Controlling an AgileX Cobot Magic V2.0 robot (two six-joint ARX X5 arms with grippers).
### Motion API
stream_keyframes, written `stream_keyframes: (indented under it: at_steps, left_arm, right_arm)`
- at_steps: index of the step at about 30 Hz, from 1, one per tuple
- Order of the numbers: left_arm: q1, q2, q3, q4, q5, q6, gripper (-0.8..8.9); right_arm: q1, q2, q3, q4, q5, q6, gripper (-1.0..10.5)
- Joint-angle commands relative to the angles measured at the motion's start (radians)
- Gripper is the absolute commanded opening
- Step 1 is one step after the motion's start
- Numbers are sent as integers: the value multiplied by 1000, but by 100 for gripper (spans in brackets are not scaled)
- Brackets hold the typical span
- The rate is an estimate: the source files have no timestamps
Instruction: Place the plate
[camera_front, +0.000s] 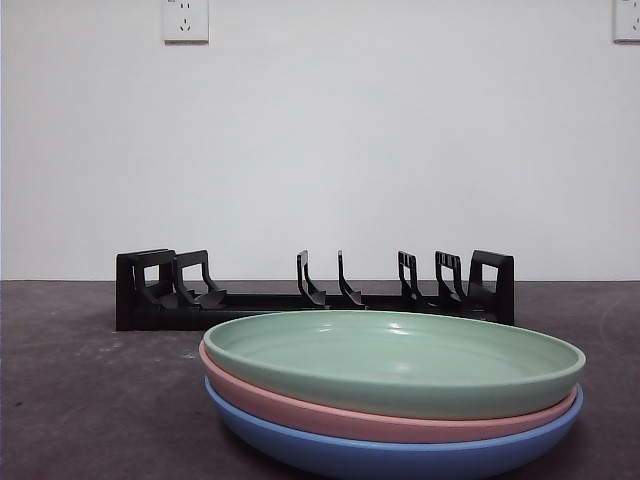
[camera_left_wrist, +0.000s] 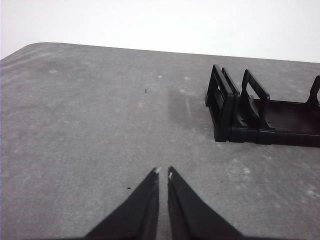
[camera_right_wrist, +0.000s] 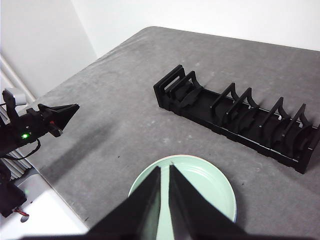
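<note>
Nothing is being gripped: the right gripper (camera_right_wrist: 164, 172), jaws nearly closed and empty, is hovering above the green plate (camera_right_wrist: 200, 187). The left gripper (camera_left_wrist: 163, 173), likewise pinched empty, is waiting. Next, lifting the plate toward the rack (camera_right_wrist: 240, 117) at twelve o'clock.

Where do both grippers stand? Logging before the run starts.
Left gripper: closed, holding nothing, over bare table.
Right gripper: closed, holding nothing, above the green plate.
</note>
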Motion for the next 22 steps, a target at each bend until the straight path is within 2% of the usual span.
stream_keyframes:
  at_steps: [1,15,19,22]
  left_arm:
    - [-1,0,-20,-7,0,-1,28]
    - [-1,-1,-20,-6,0,-1,28]
    - [-1,-1,-20,-7,0,-1,28]
    - [-1,-1,-20,-6,0,-1,28]
  right_arm:
    - [10,4,19,12,1,5,26]
    - [5,-1,13,16,2,5,26]
    - [-115,-2,-16,47,-1,3,26]
    - [-267,-11,-100,187,-1,3,26]
